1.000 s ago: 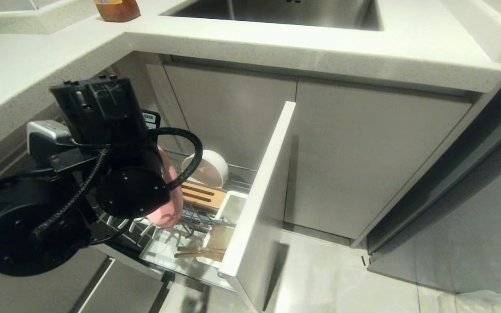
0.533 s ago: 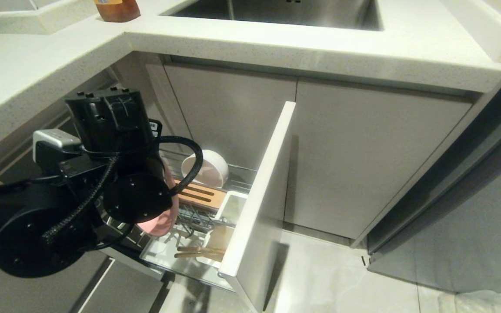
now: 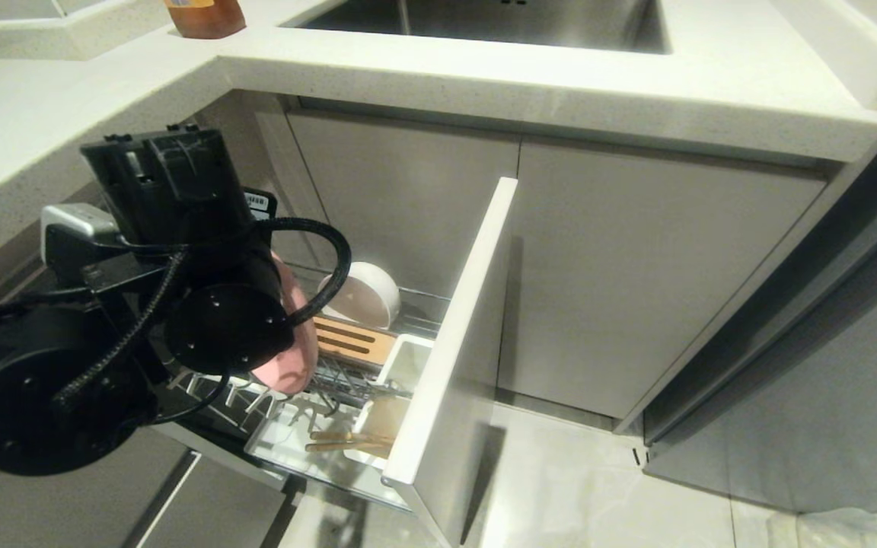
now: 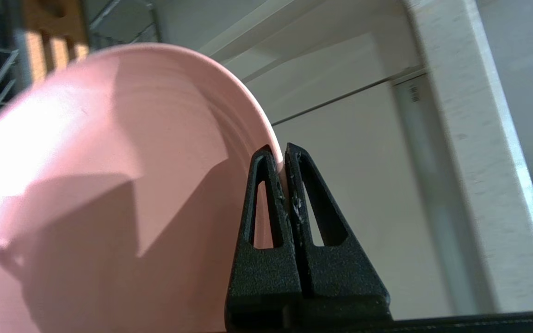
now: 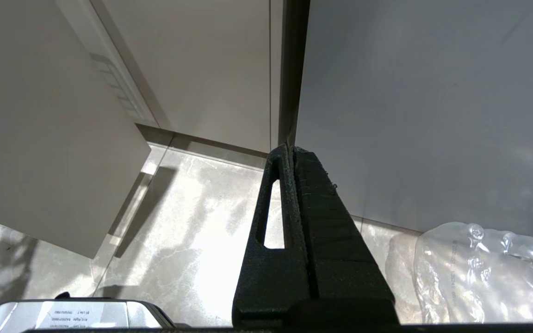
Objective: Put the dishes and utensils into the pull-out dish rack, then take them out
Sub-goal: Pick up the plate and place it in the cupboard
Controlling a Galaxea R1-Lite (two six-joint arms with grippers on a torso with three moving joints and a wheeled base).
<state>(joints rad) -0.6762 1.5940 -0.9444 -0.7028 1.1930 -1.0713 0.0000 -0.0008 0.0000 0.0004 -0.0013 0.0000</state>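
No text anywhere is clear enough to read.

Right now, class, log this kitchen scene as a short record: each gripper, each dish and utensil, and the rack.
left gripper: shut on the pink plate's rim, over the rack
pink plate: held on edge, above the wire slots
right gripper: shut, holding nothing, over the floor
white bowl: on its side at the rack's back
chopsticks: lying in the front white utensil cup
dish rack: pulled out, white front panel facing right
fork or spoon: cannot tell
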